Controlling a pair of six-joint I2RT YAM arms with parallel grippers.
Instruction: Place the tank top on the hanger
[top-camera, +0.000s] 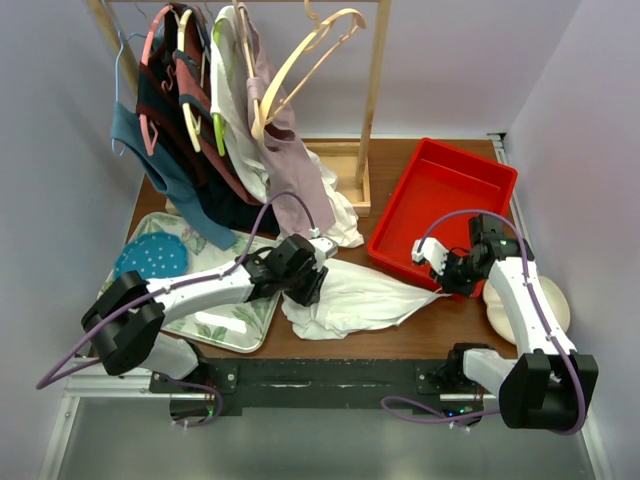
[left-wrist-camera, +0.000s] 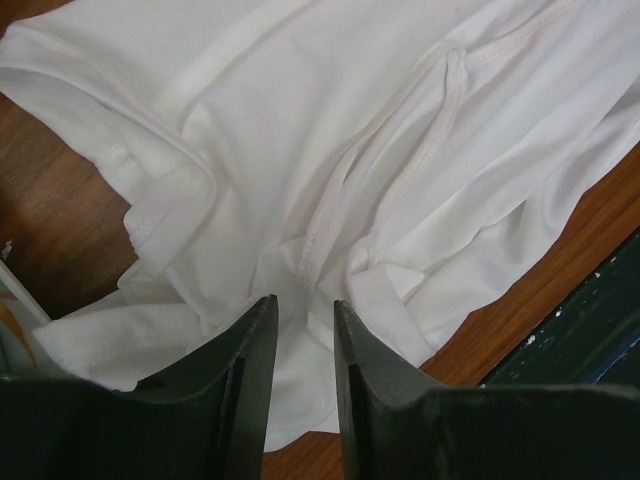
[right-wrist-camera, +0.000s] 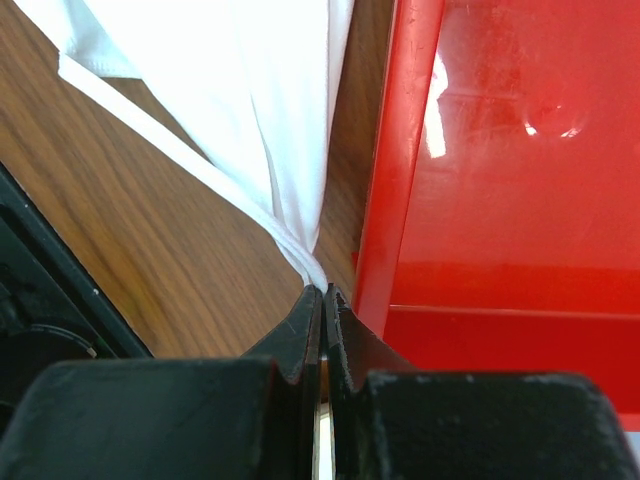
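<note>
The white tank top (top-camera: 350, 300) lies crumpled on the wooden table between the arms. My left gripper (top-camera: 310, 283) is low over its left part. In the left wrist view the gripper (left-wrist-camera: 305, 300) is open, its fingers a narrow gap apart astride a bunched fold of the top (left-wrist-camera: 300, 120). My right gripper (top-camera: 443, 283) is shut on a drawn-out corner of the top (right-wrist-camera: 270, 90), pinched at the tips (right-wrist-camera: 324, 290) beside the red bin. A pale cream round object lies at the table's right edge, mostly hidden under my right arm.
A red bin (top-camera: 450, 195) stands at the back right and fills the right of the right wrist view (right-wrist-camera: 500, 150). A wooden rack (top-camera: 375, 100) holds several garments and hangers. A floral tray (top-camera: 235, 325) and a blue dotted plate (top-camera: 150, 258) lie at the left.
</note>
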